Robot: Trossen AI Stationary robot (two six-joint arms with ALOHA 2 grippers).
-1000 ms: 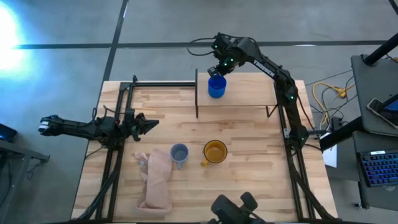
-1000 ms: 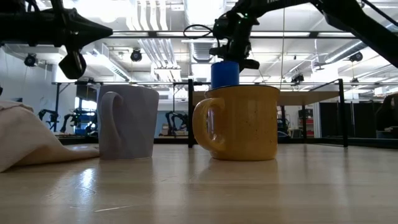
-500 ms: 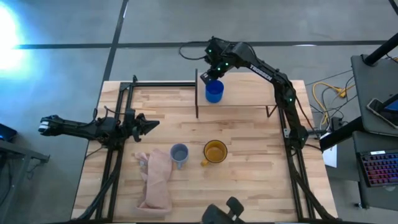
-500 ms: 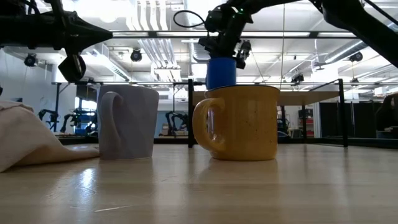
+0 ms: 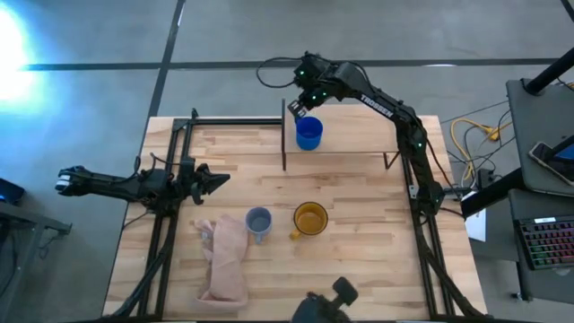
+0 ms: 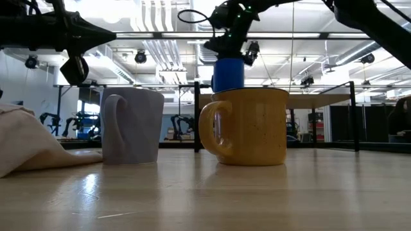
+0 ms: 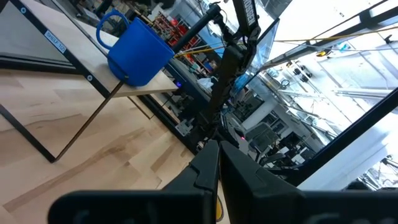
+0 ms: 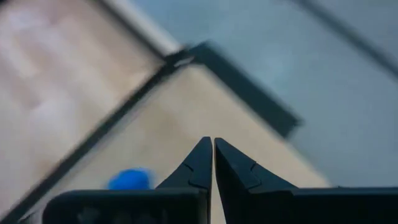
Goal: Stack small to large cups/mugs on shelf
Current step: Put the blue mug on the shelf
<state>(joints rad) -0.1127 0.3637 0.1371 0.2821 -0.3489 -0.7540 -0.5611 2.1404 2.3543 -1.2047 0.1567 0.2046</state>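
Small blue mug (image 5: 308, 134) stands upright on shelf (image 5: 359, 135), left part. Right pincer (image 5: 297, 108) just above its far side, fingers closed together, holding nothing. Grey-blue mug (image 5: 258, 222) and yellow mug (image 5: 310, 218) side by side on surface (image 5: 359, 251), cloth (image 5: 224, 260) beside grey-blue. Left pincer (image 5: 215, 178) parked at left of surface, fingers together

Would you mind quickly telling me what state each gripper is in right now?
Left gripper: shut, holding nothing, waiting at the table's left side.
Right gripper: shut, holding nothing, above the shelf beside the blue mug.
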